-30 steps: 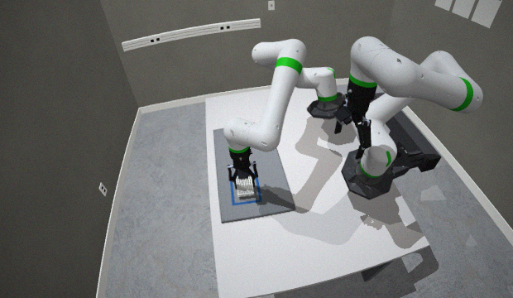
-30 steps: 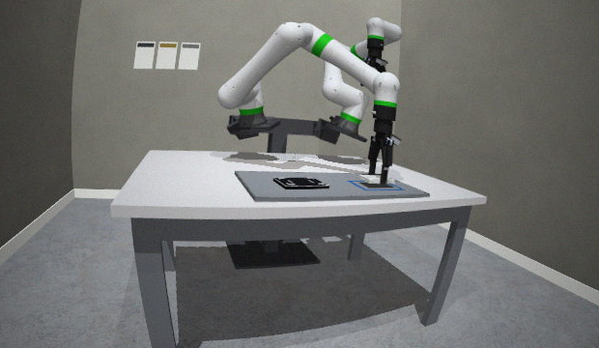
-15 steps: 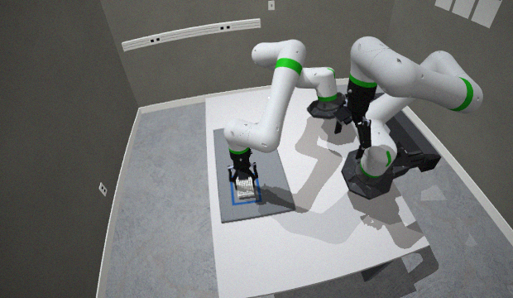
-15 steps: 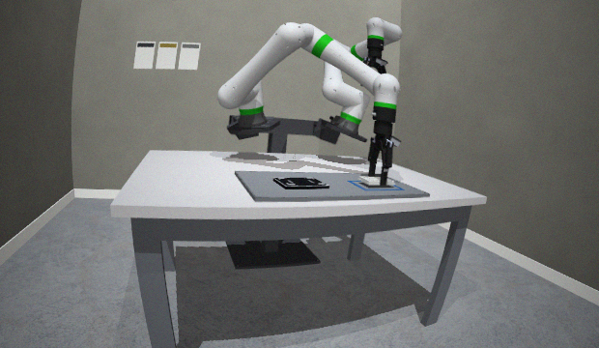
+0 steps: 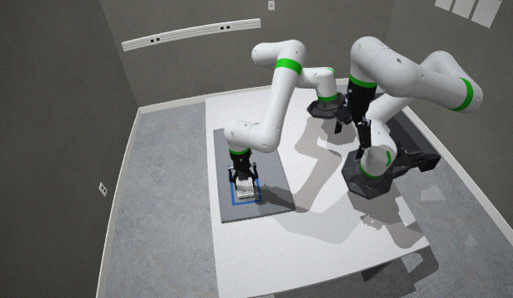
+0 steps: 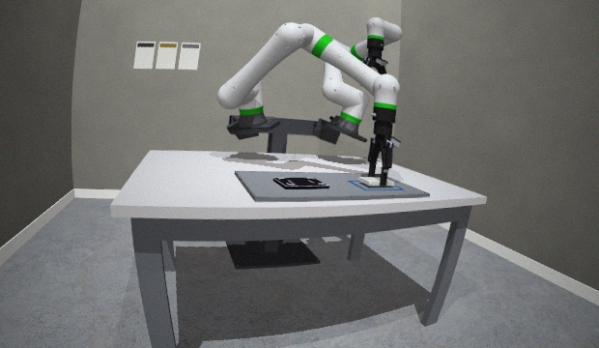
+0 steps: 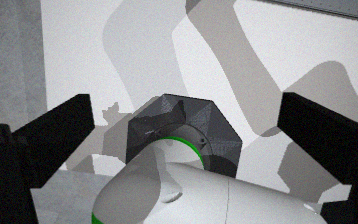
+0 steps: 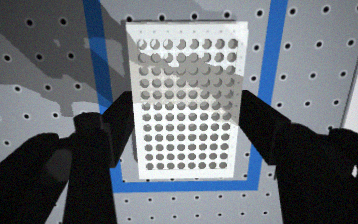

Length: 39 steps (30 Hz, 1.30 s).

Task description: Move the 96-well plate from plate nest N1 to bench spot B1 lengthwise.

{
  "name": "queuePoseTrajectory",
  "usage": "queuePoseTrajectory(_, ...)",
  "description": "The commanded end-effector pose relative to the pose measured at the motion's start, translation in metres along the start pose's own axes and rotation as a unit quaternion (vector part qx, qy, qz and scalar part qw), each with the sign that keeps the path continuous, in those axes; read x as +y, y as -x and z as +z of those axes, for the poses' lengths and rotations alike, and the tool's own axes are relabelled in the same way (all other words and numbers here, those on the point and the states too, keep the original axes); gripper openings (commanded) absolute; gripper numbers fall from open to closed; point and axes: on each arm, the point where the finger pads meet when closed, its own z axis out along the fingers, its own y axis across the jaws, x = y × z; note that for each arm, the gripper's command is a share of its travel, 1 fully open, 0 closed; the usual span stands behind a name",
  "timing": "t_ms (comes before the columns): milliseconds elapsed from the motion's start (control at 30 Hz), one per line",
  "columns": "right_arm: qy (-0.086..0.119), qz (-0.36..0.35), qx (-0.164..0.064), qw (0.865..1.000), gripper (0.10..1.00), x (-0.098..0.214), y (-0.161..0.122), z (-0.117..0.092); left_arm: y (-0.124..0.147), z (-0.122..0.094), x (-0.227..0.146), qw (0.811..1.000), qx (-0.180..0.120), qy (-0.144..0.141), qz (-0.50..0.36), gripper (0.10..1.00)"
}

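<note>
The white 96-well plate (image 5: pixel 245 191) (image 6: pixel 369 181) (image 8: pixel 187 110) is between the fingers of my right gripper (image 5: pixel 244 182) (image 8: pixel 186 106), which is shut on its two long sides. The plate is level and very low over the grey board; whether it touches is hard to tell. In the right wrist view it lies inside the blue taped outline (image 5: pixel 246 203) (image 8: pixel 185 186), its long side along the outline's long side. The black plate nest (image 6: pixel 301 183) is empty in the exterior view. My left gripper (image 7: pixel 186 110) is open and empty, high over the arm bases.
The grey perforated board (image 5: pixel 265 165) (image 6: pixel 261 190) (image 8: pixel 325 45) lies on the white table (image 5: pixel 256 252) (image 6: pixel 159 179). The right arm reaches across the table to it. The left arm hangs near the two dark arm bases, well away from the board.
</note>
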Motion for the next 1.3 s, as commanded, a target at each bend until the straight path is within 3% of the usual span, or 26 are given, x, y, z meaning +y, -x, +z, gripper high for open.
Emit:
queuePoseTrajectory(0,0.001,0.0,0.001,1.0,0.605,0.0007,-0.0005,-0.0009,-0.0002,-0.0004,0.0002,1.0,0.0,0.0,0.0,1.0)
queuePoseTrajectory(1267,0.001,0.0,0.001,1.0,0.605,0.0007,-0.0005,0.0048,-0.0002,-0.0004,0.0002,1.0,0.0,0.0,0.0,1.0)
